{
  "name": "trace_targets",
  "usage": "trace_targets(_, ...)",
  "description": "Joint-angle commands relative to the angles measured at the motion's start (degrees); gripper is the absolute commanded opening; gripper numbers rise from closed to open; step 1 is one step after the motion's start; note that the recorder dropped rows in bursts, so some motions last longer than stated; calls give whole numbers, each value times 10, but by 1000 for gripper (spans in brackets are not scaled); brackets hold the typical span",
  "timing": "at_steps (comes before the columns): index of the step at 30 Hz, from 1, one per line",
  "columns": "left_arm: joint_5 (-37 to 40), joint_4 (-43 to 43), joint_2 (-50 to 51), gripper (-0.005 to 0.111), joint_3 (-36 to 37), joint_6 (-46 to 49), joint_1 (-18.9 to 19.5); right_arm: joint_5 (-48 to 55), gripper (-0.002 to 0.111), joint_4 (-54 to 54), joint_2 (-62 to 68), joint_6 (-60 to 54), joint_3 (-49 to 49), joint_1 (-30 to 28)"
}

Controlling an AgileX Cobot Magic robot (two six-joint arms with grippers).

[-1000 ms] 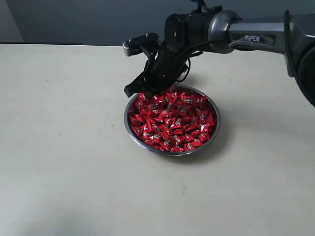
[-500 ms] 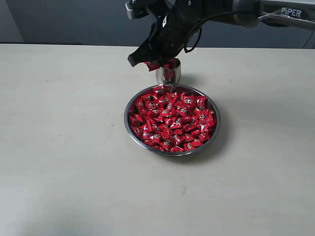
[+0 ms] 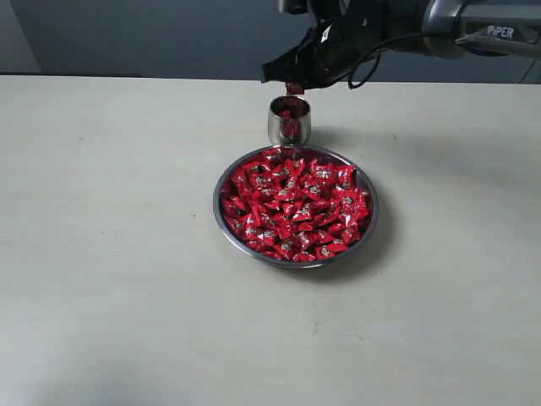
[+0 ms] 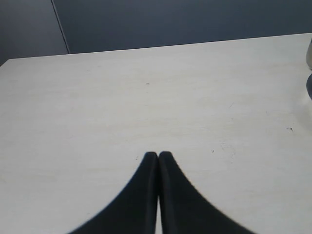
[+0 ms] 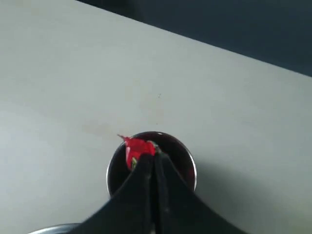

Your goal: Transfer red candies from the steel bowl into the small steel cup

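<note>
right wrist view and exterior view both show the right gripper (image 5: 155,157) pinching a red candy (image 5: 135,147) over the small steel cup (image 5: 183,151). the exterior view's arm (image 3: 500,31) reads "piper". left gripper (image 4: 158,155) closed, empty

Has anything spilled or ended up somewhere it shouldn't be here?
Nothing stands out. The red candies sit inside the steel bowl. Some show in the small steel cup, which stands upright beside it. One candy is pinched in the right gripper just above the cup. No strays show on the table.
</note>
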Motion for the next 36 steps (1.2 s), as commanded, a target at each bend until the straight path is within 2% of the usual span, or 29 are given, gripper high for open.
trace_targets(1, -3, 1, -3, 0, -5, -1, -5, -26, -1, 7, 19, -1, 1, -3)
trace_targets(3, -3, 1, -3, 0, -5, -1, -5, -23, 5, 7, 20, -1, 1, -3)
trace_targets(9, -3, 1, -3, 0, -5, -1, -5, -1, 37, 5, 15, -2, 1, -3)
trace_targets(23, -3, 1, -3, 0, -5, -1, -5, 173, 36, -2, -36, -32, 2, 8)
trace_targets(32, -3, 1, -3, 0, -5, -1, -5, 131, 36, 14, 0, -52, 20, 55)
trace_targets(35, -3, 1, -3, 0, -5, -1, -5, 102, 51, 27, 25, -51, 20, 57)
trace_targets(36, -3, 1, -3, 0, -5, -1, -5, 96, 53, 27, 31, -51, 20, 57)
